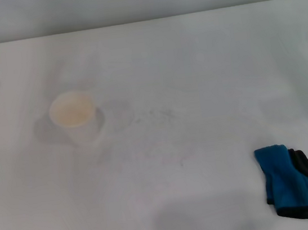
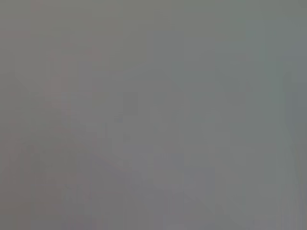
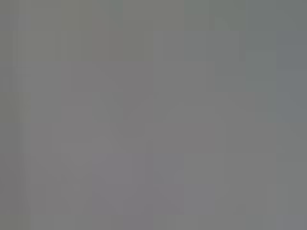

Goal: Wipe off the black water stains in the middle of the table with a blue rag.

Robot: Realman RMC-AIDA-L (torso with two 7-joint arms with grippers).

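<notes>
Lying bunched at lower right of the counter [image 1: 202, 46], the blue rag [image 1: 284, 180] looks soft, light; pinch its raised fold. Neither end effector in view.

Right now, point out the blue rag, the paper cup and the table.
blue rag [image 1: 288, 181], head view, middle of the blue cloth.
paper cup [image 1: 74, 111], head view, inside of its mouth.
table [image 1: 191, 53], head view, bare white top.

Head view bright, washed out, soft; faint grey shadows on table [image 1: 192, 59]. Wrist views featureless grey blur.
</notes>
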